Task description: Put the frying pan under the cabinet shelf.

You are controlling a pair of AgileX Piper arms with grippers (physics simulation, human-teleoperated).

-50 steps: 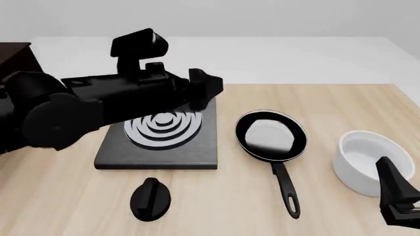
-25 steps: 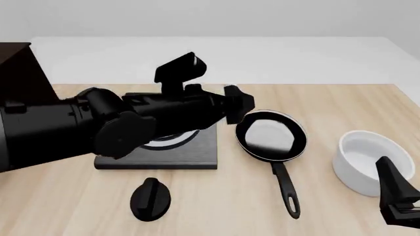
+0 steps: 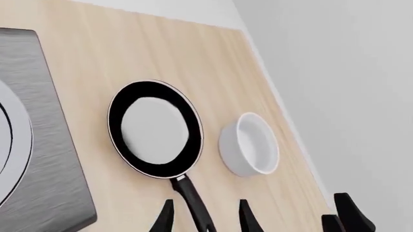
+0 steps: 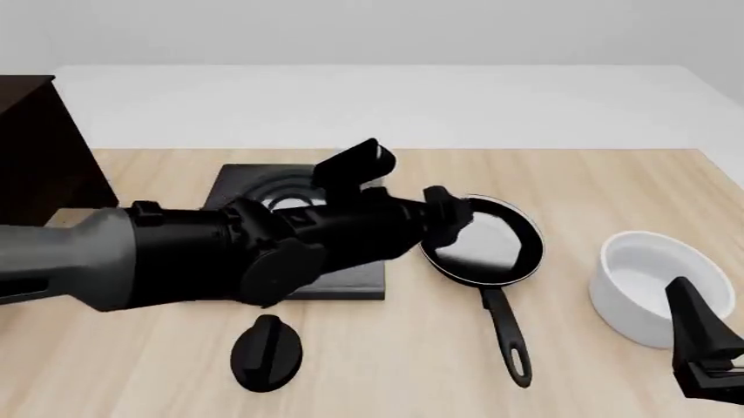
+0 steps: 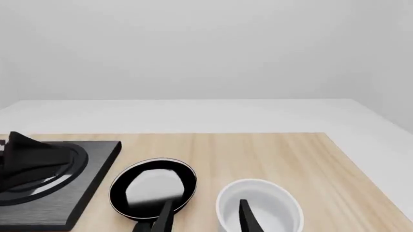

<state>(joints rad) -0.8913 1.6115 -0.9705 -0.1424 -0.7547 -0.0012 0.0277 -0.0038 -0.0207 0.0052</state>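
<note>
Over the last second my left arm has swept rightward across the black square plate (image 4: 337, 280), and my left pincer (image 4: 451, 220) now sits at the near-left rim of the frying pan (image 4: 483, 244); I judge this to be the approach phase, with no grasp made and the pan not yet moved toward the cabinet shelf (image 4: 41, 148). Nearest on the bench (image 4: 605, 366), my right pincer (image 4: 701, 348) stays parked at the near right corner, fingers parted and holding nothing. The small black round knob (image 4: 267, 352) lies near the front edge, matte and ridged. The pan's long thin handle points toward me and ends in a loop; in the left wrist view that handle (image 3: 192, 203) runs between my left fingertips (image 3: 164, 220), which stand apart, empty and not closed on it. The pan bowl is round, black-rimmed, with a glossy pale inside. Just right of it stands a white bowl (image 4: 646, 286), smooth and thick-walled. The plate is brushed dark metal with silver concentric rings. The bench is pale wood with straight grain. Farthest left, well apart from the pan, is the dark brown boxy cabinet shelf.
</note>
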